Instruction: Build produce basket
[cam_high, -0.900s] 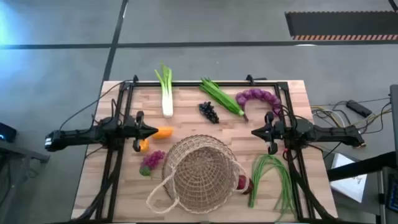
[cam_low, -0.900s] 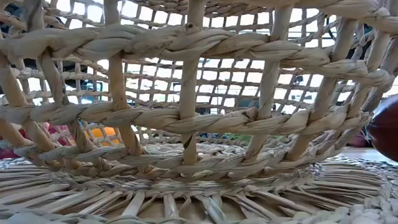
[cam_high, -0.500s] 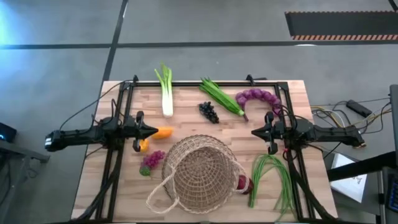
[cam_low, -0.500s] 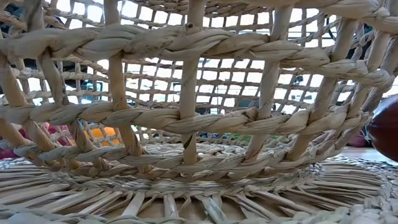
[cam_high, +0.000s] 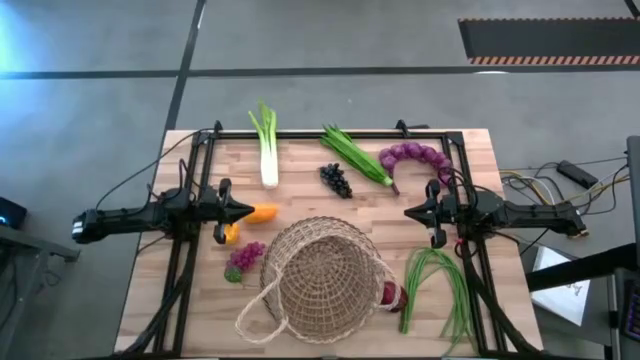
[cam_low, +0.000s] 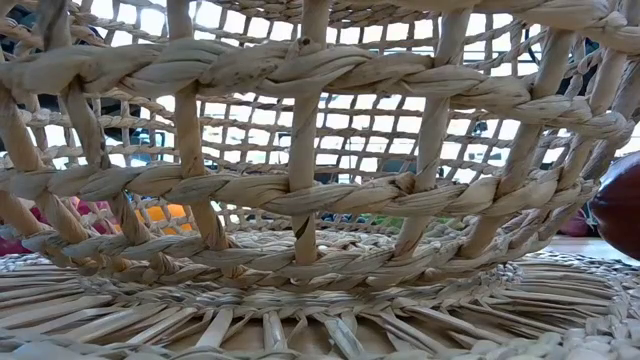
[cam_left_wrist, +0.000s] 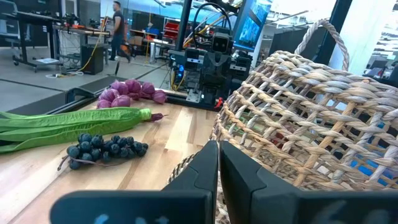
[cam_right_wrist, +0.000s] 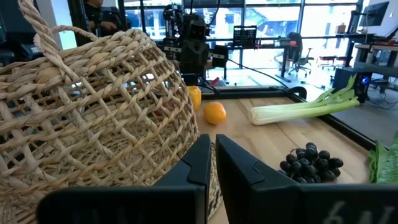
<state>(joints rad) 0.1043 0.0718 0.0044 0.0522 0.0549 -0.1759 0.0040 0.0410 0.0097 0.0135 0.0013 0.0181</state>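
The tan wicker basket (cam_high: 320, 278) sits on the near middle of the table and fills the low view (cam_low: 320, 180). Around it lie a leek (cam_high: 267, 150), green pods (cam_high: 355, 155), dark grapes (cam_high: 336, 180), a purple onion string (cam_high: 415, 156), orange peppers (cam_high: 264, 212), purple grapes (cam_high: 243, 260), a red onion (cam_high: 388, 294) and green beans (cam_high: 440, 285). My left gripper (cam_high: 248, 212) is shut, level at the table's left, its tips by an orange pepper. My right gripper (cam_high: 407, 212) is shut, level at the right, holding nothing.
A dark metal frame (cam_high: 330, 134) runs along the table's far edge and sides. Bare wood (cam_high: 300, 200) shows between the two grippers, beyond the basket. People and equipment stand in the room behind the table.
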